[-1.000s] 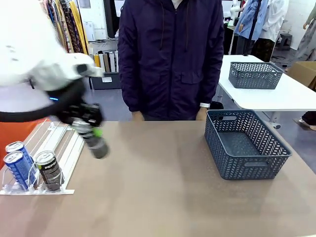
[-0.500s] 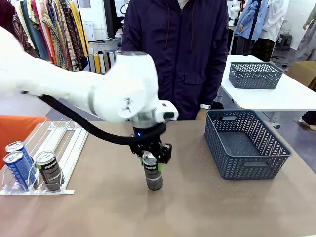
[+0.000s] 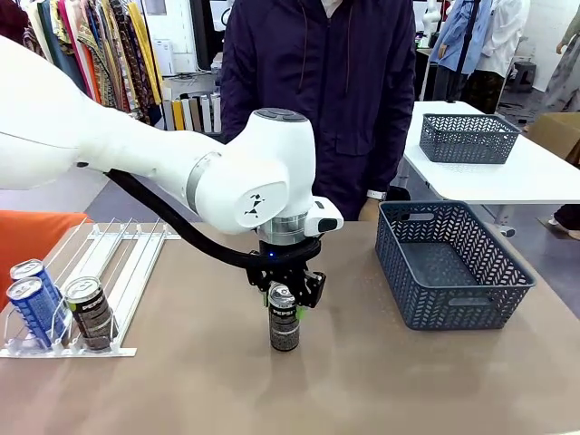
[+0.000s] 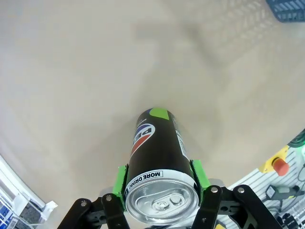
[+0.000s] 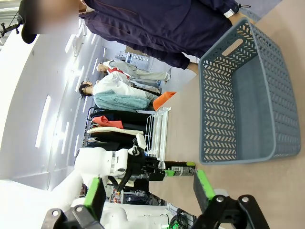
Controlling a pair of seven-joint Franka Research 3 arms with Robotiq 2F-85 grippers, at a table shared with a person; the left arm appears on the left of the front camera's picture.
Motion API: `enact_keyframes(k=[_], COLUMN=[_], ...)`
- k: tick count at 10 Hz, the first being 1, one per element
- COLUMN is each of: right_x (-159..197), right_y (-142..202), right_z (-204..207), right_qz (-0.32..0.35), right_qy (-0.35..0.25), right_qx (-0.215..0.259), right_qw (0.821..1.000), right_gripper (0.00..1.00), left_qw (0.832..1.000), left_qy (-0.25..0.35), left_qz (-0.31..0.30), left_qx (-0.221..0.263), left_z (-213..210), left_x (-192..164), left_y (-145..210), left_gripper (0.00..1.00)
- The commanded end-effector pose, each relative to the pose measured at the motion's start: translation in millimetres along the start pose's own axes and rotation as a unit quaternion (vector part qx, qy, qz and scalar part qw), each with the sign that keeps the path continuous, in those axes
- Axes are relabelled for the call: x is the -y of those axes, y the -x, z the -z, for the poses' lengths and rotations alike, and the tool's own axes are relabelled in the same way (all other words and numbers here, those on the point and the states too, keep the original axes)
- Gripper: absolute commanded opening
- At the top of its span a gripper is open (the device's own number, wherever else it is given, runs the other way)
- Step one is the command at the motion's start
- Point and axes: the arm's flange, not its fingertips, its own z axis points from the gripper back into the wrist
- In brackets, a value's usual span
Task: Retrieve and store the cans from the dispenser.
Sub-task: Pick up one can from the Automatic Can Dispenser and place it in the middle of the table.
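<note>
The brown surface (image 3: 408, 381) ran across the whole front view, with a person (image 3: 317, 91) in a dark jacket standing at its far edge. The white left arm (image 3: 136, 154) reached in from the left side to the middle of the surface. A blue-grey mesh basket (image 3: 453, 267) stood on the right part of the surface, well apart from the arm; a second basket (image 3: 468, 138) sat on a white table (image 3: 535, 177) behind it.

The dispenser (image 3: 118, 263) lay at the left edge of the surface. Two blue cans (image 3: 34, 304) and one black can (image 3: 89, 313) stood against its clear front lip.

A black Pepsi can (image 3: 284, 331) stood upright near the middle of the surface, between dispenser and basket. Whether its base touched the surface could not be told. The left tool (image 3: 285, 310) pointed down and gripped this can near its top, and the left wrist view showed a green pad (image 4: 119, 183) pressed on each side.

The right tool (image 5: 148, 179) stood with its jaws spread and nothing between them.
</note>
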Motion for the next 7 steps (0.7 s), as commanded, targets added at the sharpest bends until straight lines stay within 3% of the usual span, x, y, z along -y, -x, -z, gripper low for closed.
enact_keyframes(k=[1, 2, 3, 4, 5, 7], right_x=[-2.9, -2.9, -2.9, -2.9, -2.9, -2.9], right_y=[-0.7, -0.7, -0.7, -0.7, -0.7, -0.7], right_z=[-0.7, -0.7, -0.7, -0.7, -0.7, -0.7], right_qz=[0.000, 0.000, 0.000, 0.000, 0.000, 0.000], right_qy=[-0.009, -0.009, -0.009, -0.009, -0.009, -0.009], right_qx=[0.003, 0.003, 0.003, 0.003, 0.003, 0.003], right_qw=[1.000, 1.000, 1.000, 1.000, 1.000, 1.000], right_gripper=[1.00, 1.00, 1.00, 1.00, 1.00, 1.00], left_qw=[1.000, 1.000, 1.000, 1.000, 1.000, 0.999], left_qy=[-0.017, -0.017, -0.016, -0.016, -0.013, -0.005], left_qz=[-0.009, -0.006, -0.002, 0.001, 0.001, -0.005], left_qx=[-0.006, -0.007, -0.006, 0.002, 0.012, 0.047], left_z=[2.0, 2.5, 2.3, -1.0, -7.6, -35.2], left_x=[-0.2, -0.9, -1.2, -1.5, -2.1, -8.6], left_y=[-0.9, -1.3, -1.6, 0.7, 3.0, 16.2], left_gripper=[0.00, 0.00, 0.28, 0.86, 1.00, 1.00])
